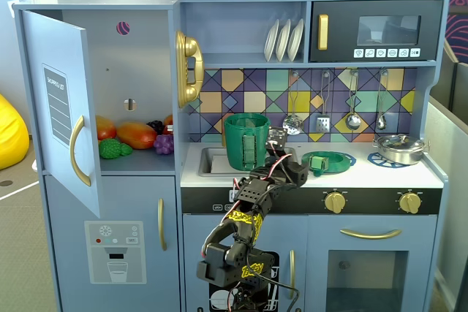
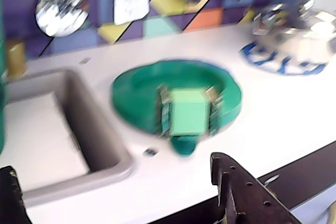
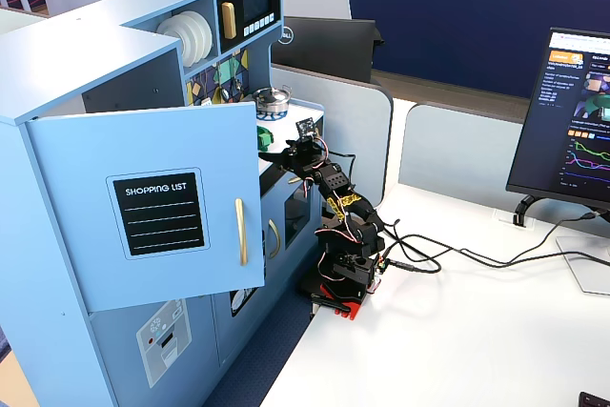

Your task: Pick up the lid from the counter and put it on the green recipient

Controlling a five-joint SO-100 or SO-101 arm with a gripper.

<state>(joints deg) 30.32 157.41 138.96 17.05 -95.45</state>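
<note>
The lid (image 1: 327,161) is a flat green disc lying on the pale counter (image 1: 365,174), right of the sink. In the wrist view the lid (image 2: 142,93) fills the middle, with its light green knob (image 2: 188,111) facing up. The green recipient (image 1: 246,140), a tall dark green pot with a ribbed side handle, stands at the sink to the lid's left. My gripper (image 1: 287,157) hovers over the counter's front edge between pot and lid. In the wrist view the gripper (image 2: 121,179) is open and empty, its dark fingers (image 2: 236,182) just short of the lid.
The sink basin (image 2: 47,124) lies left of the lid. A silver pan (image 1: 398,149) sits on the blue burner ring at the counter's right end. Utensils (image 1: 324,118) hang on the tiled back wall. The fridge door (image 1: 62,107) stands open at the left.
</note>
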